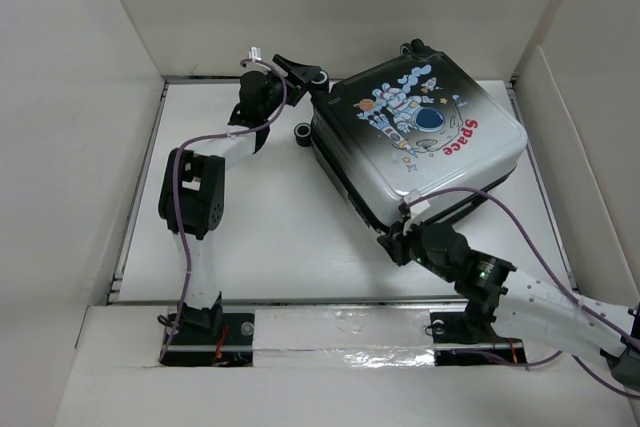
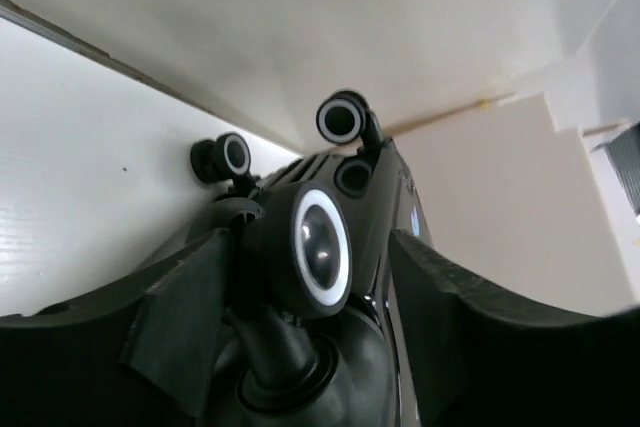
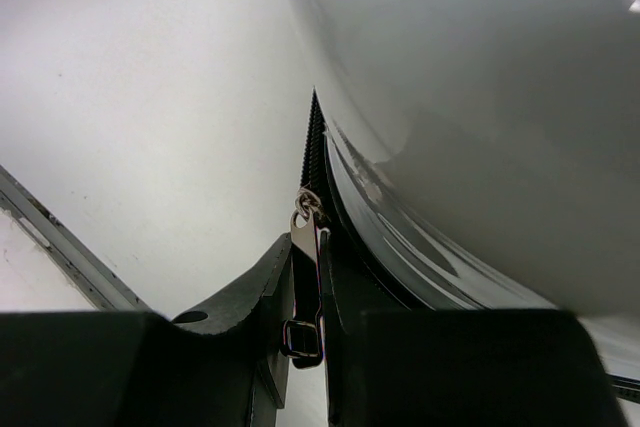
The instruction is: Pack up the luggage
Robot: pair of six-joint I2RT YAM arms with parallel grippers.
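The luggage (image 1: 420, 137) lies flat and closed on the white table (image 1: 250, 217), astronaut and red "Space" print facing up. My left gripper (image 1: 305, 75) is at its far-left corner. In the left wrist view the open fingers (image 2: 190, 297) straddle a black-and-white wheel (image 2: 320, 247), with a gap on the right side. Two more wheels (image 2: 341, 118) show beyond. My right gripper (image 1: 395, 242) is at the near edge of the luggage (image 3: 480, 97). It is shut on the metal zipper pull (image 3: 308, 237), beside the zipper teeth (image 3: 315, 137).
Tall pale walls (image 1: 80, 97) box in the table on the left, back and right. One suitcase wheel (image 1: 303, 133) sticks out over the table to the left. A raised ledge (image 1: 330, 327) runs along the near edge by the arm bases.
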